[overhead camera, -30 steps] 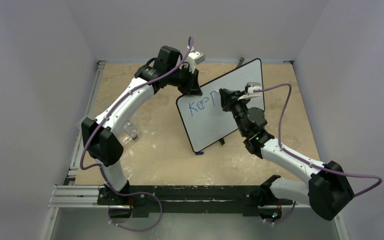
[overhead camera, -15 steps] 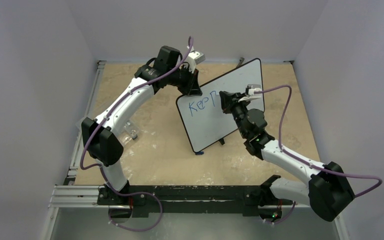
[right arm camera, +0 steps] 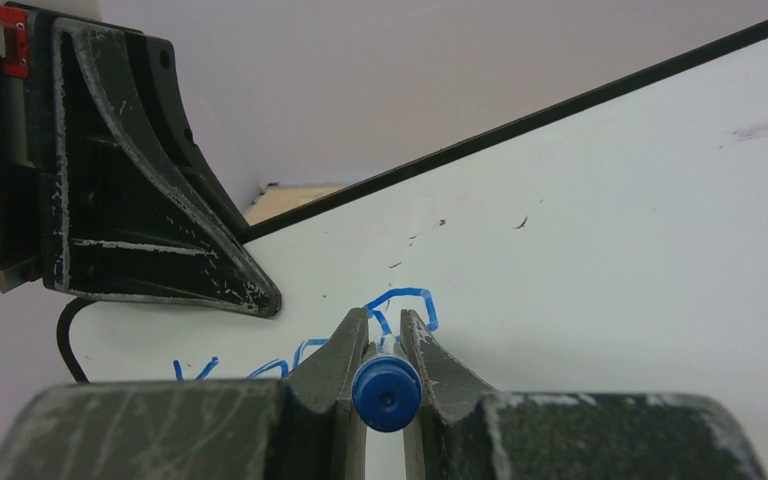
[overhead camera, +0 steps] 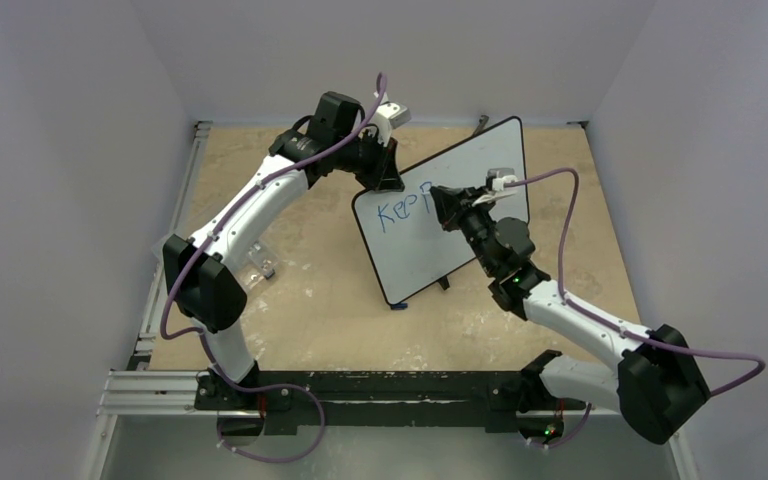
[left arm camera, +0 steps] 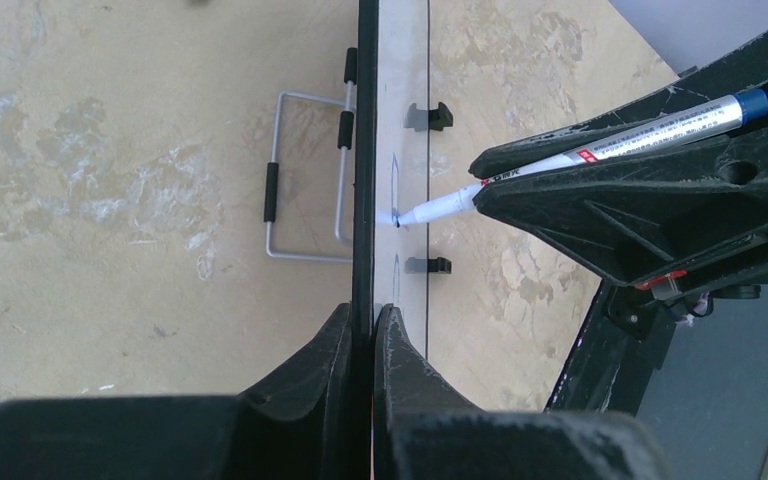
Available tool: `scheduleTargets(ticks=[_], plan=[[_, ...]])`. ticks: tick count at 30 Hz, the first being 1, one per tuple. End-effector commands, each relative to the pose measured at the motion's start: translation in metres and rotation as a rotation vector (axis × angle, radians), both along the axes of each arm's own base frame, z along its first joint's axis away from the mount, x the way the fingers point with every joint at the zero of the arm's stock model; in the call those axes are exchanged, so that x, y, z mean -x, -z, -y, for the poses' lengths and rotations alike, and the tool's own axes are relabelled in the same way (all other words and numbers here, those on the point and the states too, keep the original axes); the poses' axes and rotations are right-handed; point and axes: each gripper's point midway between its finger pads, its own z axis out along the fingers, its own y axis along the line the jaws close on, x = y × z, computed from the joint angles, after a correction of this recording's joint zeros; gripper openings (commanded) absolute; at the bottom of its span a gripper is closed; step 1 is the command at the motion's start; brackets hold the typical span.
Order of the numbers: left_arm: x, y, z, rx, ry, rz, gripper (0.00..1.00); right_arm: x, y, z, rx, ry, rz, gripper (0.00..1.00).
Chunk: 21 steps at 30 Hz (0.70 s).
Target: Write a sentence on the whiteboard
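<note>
The whiteboard (overhead camera: pixel 415 255) stands tilted on the table, and my left gripper (overhead camera: pixel 388 180) is shut on the rim at its upper left corner. In the left wrist view the whiteboard (left arm camera: pixel 401 120) is seen edge-on, its rim pinched in my left gripper (left arm camera: pixel 372 320). My right gripper (overhead camera: pixel 444 205) is shut on a blue-capped marker (right arm camera: pixel 386 393). The marker's (left arm camera: pixel 600 145) tip touches the board face. The sentence (overhead camera: pixel 403 207) reads "Keep" in blue. Its last letter (right arm camera: pixel 407 300) shows just past my right gripper (right arm camera: pixel 384 325).
A wire stand (left arm camera: pixel 305 175) props the board from behind, and black clip feet (left arm camera: pixel 430 117) stick out at its front. A small clear object (overhead camera: pixel 263 262) lies on the tan table to the left. Grey walls enclose the table, with a metal rail (overhead camera: pixel 175 220) at left.
My right gripper has shifted slightly left along the board with the marker. The left arm and the board have stayed still.
</note>
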Motion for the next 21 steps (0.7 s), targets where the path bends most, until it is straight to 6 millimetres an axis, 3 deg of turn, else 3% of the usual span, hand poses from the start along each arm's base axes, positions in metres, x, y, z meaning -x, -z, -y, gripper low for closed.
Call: scheduleTargets(ticks=[1, 10, 21], plan=[[-0.030, 0.007, -0.026, -0.142, -0.084, 0.139, 0.00, 0.010, -0.011, -0.002, -0.009, -0.042, 0.024, 0.00], [-0.034, 0.002, -0.038, -0.167, -0.107, 0.157, 0.00, 0.025, -0.044, 0.010, -0.019, -0.035, 0.075, 0.00], [-0.032, 0.002, -0.041, -0.186, -0.113, 0.151, 0.00, 0.029, -0.037, 0.030, 0.050, 0.043, 0.064, 0.00]])
